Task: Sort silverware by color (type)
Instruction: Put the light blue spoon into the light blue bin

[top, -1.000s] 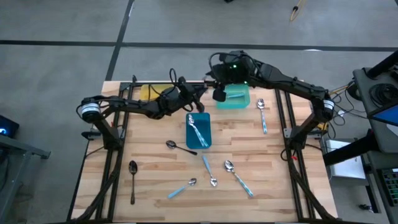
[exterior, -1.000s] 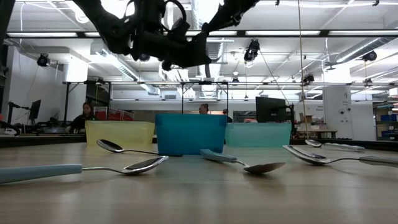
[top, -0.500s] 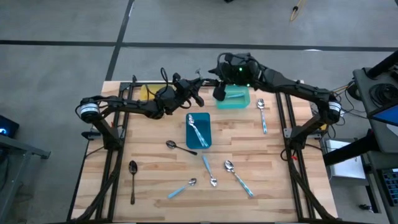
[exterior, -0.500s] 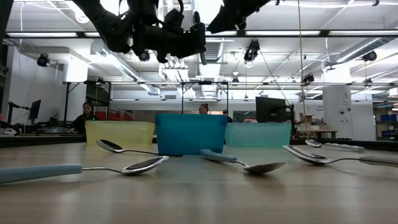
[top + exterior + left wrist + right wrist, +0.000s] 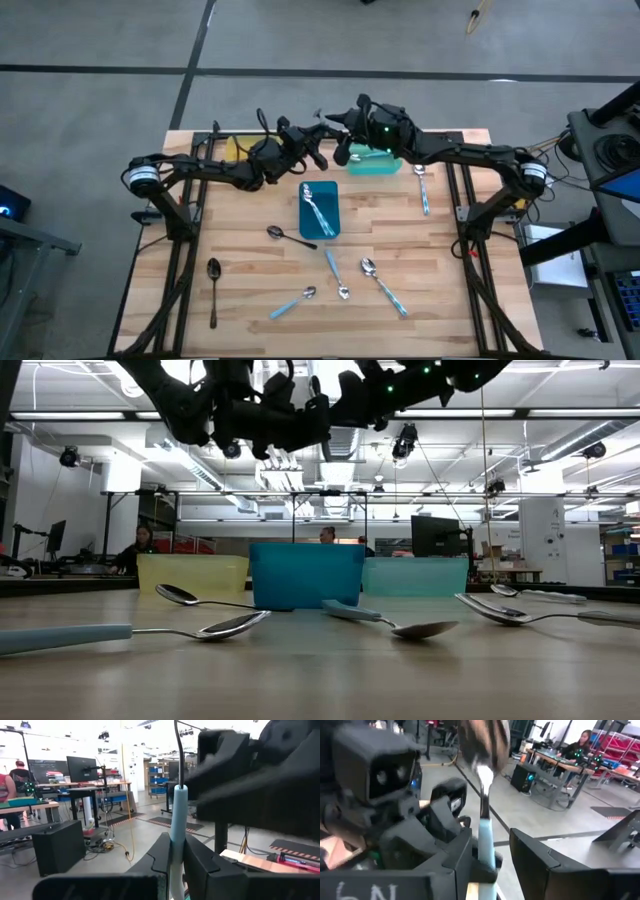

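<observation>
Wooden table [image 5: 250, 285], 3 trays [image 5: 320, 212], scattered spoons [image 5: 383, 283], workshop behind.

Two dark, slender jointed arms with black looping cables; the right arm's wrist shows small green lights; white collars at the shoulder joints.

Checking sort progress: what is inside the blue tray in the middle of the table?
The blue tray holds shiny silver spoons, at least two, lying lengthwise. Whether more lie beneath them cannot be seen.
</observation>
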